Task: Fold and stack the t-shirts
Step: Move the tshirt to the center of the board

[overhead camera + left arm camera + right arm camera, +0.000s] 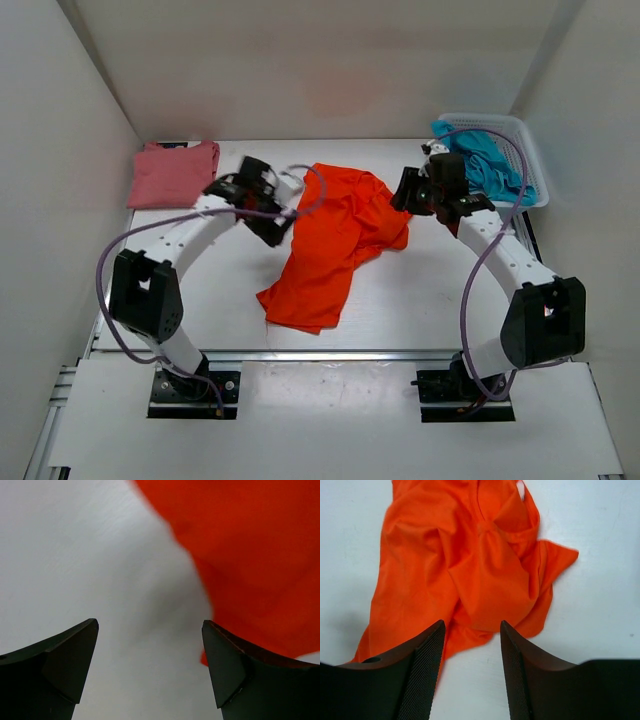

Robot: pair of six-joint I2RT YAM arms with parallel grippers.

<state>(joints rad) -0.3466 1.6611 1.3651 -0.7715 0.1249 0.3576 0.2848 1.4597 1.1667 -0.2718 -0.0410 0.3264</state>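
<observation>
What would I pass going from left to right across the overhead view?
pink shirt → left gripper → orange shirt → right gripper → teal shirt

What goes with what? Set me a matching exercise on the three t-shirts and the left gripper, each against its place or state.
1. pink t-shirt
2. orange t-shirt
3. teal t-shirt
4. left gripper

A. in the white basket
B. crumpled in the middle
C. far left corner of the table
D. open, holding nothing

Pairs: 1-C, 2-B, 3-A, 4-D
</observation>
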